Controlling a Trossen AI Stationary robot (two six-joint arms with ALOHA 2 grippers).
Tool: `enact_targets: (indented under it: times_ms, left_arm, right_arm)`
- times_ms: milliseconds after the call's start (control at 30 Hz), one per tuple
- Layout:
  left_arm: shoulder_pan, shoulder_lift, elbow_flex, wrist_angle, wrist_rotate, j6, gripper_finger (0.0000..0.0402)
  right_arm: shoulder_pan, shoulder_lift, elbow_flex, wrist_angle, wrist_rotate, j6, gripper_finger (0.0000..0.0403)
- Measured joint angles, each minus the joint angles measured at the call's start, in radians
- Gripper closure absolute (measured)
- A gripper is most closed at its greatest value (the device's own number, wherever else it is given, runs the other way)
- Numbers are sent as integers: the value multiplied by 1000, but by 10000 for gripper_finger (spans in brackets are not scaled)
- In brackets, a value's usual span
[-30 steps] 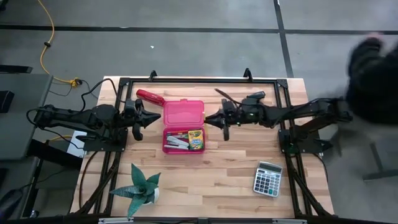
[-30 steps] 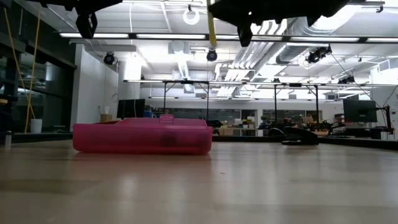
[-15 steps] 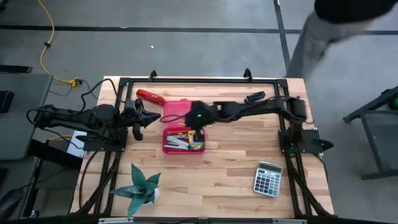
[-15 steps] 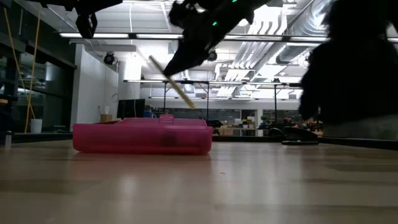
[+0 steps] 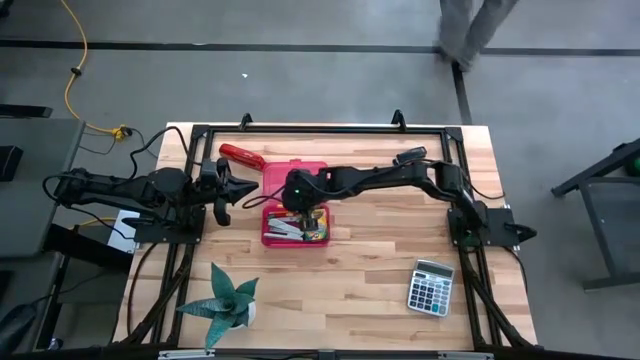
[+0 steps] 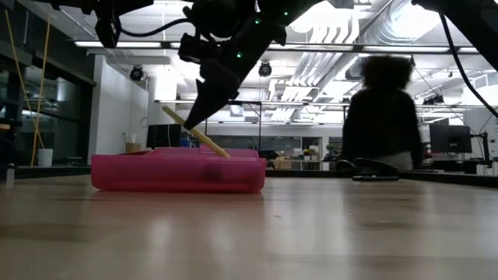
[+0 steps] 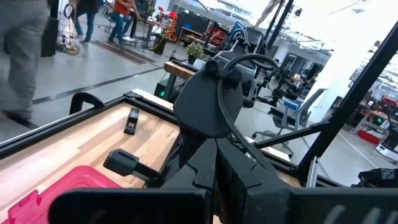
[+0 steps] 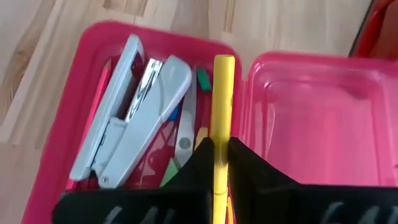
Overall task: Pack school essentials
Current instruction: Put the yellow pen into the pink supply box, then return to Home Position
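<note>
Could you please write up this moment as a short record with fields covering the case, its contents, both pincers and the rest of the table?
case: pink case, open, lid flat on the table
contents: pale grey stapler, crayon box, small bits of stationery
right pincer: shut on yellow pencil, slanted over the case, tip low
left pincer: shut, hanging beside the case, holding nothing
other items: calculator, spiky plant, red tool
background: person walking past
</note>
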Motion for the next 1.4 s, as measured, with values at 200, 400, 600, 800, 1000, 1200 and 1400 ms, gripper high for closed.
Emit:
enact_targets:
  times_ms: [200, 400, 600, 800, 1000, 1200, 1400]
  left_arm:
    - [0, 0, 0, 0, 0, 0, 402]
    - [0, 0, 0, -1, -1, 0, 401]
    - [0, 0, 0, -1, -1, 0, 402]
    - [0, 0, 0, -3, -1, 0, 401]
    - [0, 0, 0, -8, -1, 0, 402]
    - [0, 0, 0, -8, -1, 9, 402]
    - [0, 0, 0, -8, -12, 14, 401]
  right_arm:
    - [0, 1, -15, -38, 38, 63, 378]
    - [0, 1, -15, -59, 57, 95, 347]
    - [0, 1, -16, -59, 57, 110, 307]
    - [-5, -20, 5, -145, 45, 95, 239]
    - [-39, -166, -125, -296, -69, 116, 209]
    - [-53, -485, -574, -46, -75, 270, 217]
    - [-50, -820, -919, 388, -66, 507, 227]
